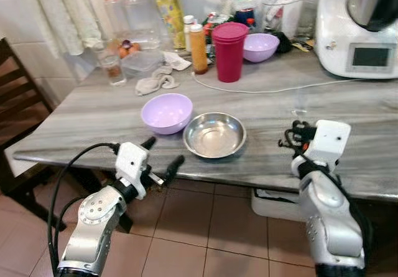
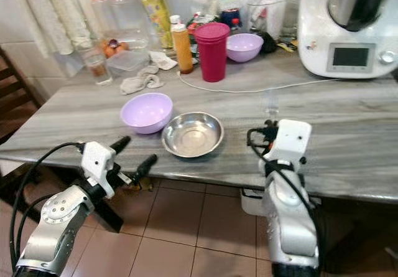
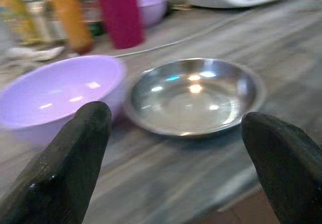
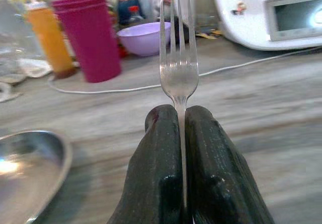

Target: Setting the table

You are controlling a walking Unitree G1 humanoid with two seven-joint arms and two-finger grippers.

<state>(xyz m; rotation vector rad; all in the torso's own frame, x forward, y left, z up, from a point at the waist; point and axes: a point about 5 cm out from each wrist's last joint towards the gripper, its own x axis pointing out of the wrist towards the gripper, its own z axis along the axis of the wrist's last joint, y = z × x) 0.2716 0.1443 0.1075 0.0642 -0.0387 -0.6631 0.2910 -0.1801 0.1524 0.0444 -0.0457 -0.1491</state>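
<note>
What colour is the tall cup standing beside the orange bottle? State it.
Deep pink, close to magenta: the tall cup next to the orange bottle shows best in the left eye view.

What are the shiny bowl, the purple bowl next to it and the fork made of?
The shiny bowl looks like polished metal, probably steel: it mirrors the lights. The purple bowl beside it looks like plastic: an even pastel colour with only a soft sheen. The fork, pinched in the right pincer, looks like silvery brushed metal, likely steel too.
</note>
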